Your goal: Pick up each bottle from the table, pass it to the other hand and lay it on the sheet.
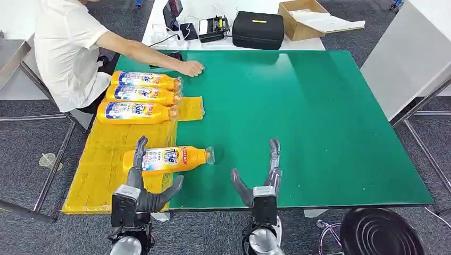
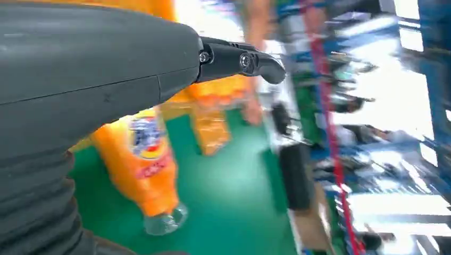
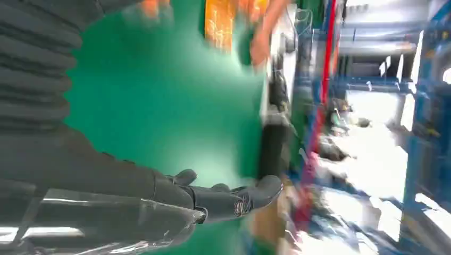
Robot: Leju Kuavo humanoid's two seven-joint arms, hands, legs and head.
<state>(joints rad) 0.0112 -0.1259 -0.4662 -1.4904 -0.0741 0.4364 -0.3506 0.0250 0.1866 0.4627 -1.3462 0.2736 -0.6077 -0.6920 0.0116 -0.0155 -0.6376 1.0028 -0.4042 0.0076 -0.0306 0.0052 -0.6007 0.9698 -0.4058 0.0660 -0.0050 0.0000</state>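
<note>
At the table's near edge I see my left hand (image 1: 142,186) spread wide and holding nothing, fingers apart, just in front of the nearest bottle (image 1: 169,159). That bottle lies on its side, its body on the yellow sheet (image 1: 101,170) and its clear cap end over the green table (image 1: 319,122). My right hand (image 1: 264,178) hangs over bare green, fingers apart, empty. Farther off, three bottles (image 1: 139,95) lie side by side on the sheet, and a person's hand (image 1: 190,68) rests beside them.
</note>
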